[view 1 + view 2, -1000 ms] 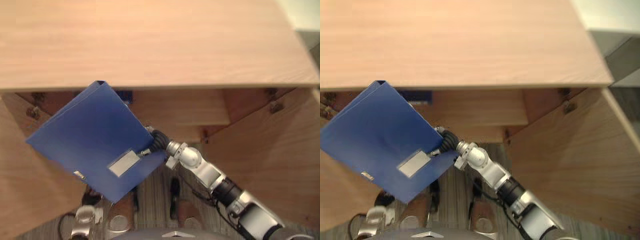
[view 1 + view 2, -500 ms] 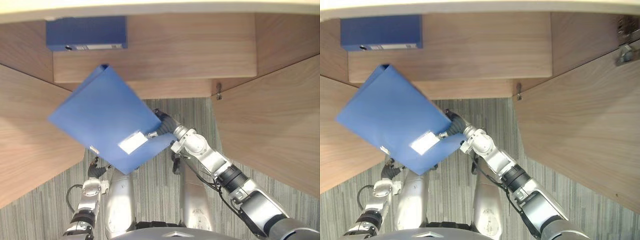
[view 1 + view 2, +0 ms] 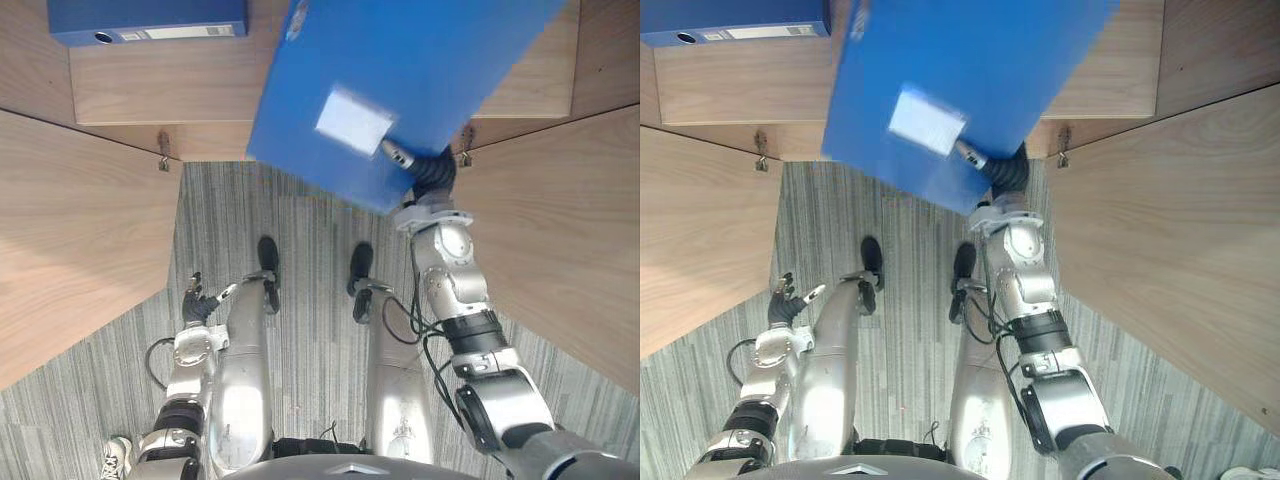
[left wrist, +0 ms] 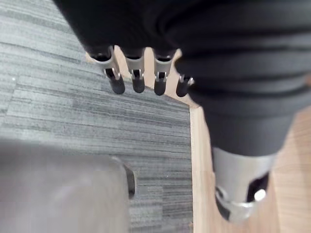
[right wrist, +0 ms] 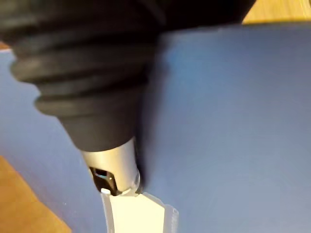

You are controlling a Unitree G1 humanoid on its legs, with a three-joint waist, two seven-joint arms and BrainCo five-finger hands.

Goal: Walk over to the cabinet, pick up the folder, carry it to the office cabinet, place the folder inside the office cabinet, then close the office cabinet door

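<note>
1. blue plastic folder (image 3: 440,60), flat and rectangular, white label (image 3: 352,120) on the face toward the head camera: held in the air by the right hand (image 3: 430,170), in front of the open light-wood office cabinet (image 3: 150,95), between its two doors.
2. orientation: broad face toward the camera, tilted. The gripped edge is the low one, nearest the robot. The long axis looks to run from there up toward the cabinet, leaning to the robot's right. The far end is cut off by the frame.
3. can't tell whether the far end is inside the cabinet or just in front of it.
4. right hand: thumb clamped on the folder's face just beside the label, dark ribbed cover at the low edge, fingers hidden behind the folder.
5. left hand (image 3: 196,303): low at the robot's left side over the grey striped carpet (image 3: 310,250), fingers straight, holding nothing.
6. second blue folder (image 3: 145,20) sits on the cabinet shelf at far left, spine toward the robot.
7. left door (image 3: 80,230) and right door (image 3: 570,230): both wide open.
</note>
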